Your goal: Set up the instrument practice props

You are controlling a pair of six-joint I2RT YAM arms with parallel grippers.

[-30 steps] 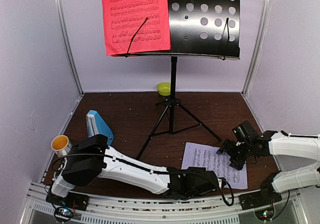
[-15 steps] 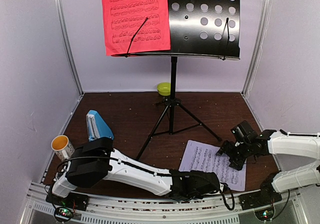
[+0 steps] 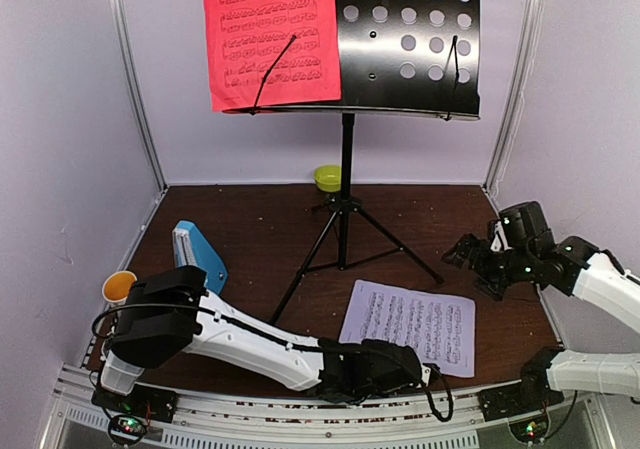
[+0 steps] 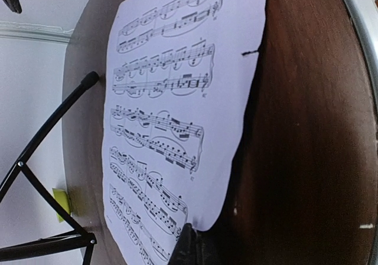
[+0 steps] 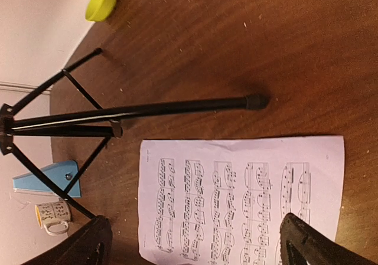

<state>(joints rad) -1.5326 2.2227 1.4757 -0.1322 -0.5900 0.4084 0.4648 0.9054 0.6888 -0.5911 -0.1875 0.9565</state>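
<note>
Stand (image 3: 346, 204): black, upright on 3 legs at mid-tabletop (image 3: 250, 219).
Red sheet (image 3: 270, 34): on the left half of the stand's desk, behind a wire clip.
White sheet (image 3: 408, 326): on the tabletop in front of the stand, right of centre, near a leg's foot; notes face up.
Metronome (image 3: 197, 254): blue, on the tabletop's left side, left of the stand's legs.
Left tool (image 4: 192, 244): low at the near edge, fingers together, clamped on the white sheet's near edge.
Right tool (image 5: 195, 235): fingers wide apart, holding nothing, above the tabletop by the white sheet's far right side.
Mug (image 3: 120, 287): at the left edge, near the metronome.
Bowl (image 3: 327, 177): lime green, at the back wall behind the stand.
</note>
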